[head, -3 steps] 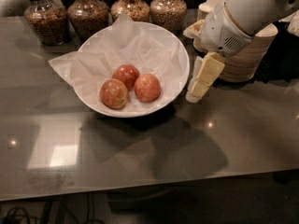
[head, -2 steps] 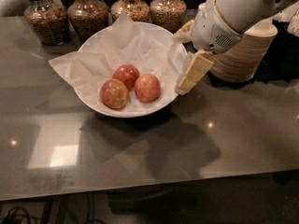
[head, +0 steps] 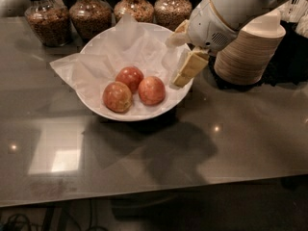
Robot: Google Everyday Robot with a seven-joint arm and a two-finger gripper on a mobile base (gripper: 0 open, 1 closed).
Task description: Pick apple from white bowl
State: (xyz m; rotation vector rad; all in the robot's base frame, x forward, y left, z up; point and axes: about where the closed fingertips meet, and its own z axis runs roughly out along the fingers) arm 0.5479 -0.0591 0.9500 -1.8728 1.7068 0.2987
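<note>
The white bowl (head: 103, 110), lined with crinkled white paper, stands on the dark table at centre back. Three apples lie in it. The pinkish-red apple (head: 151, 90) is the right one. A yellow-orange mottled apple (head: 117, 96) lies at the left and a smaller darker red apple (head: 130, 76) behind. My gripper (head: 180, 57) hangs over the bowl's right rim, a little right of and above the pinkish-red apple. Its cream fingers (head: 189, 67) stand apart and hold nothing.
Several glass jars of grains (head: 89, 14) stand in a row behind the bowl. A tall stack of tan-and-white disposable bowls (head: 250, 52) stands right of the white bowl, close behind my arm. The glossy dark table (head: 144, 162) extends toward the front.
My gripper has moved left and back, from beside the bowl's right outer wall to over its right rim. The apples and bowl have not moved.
</note>
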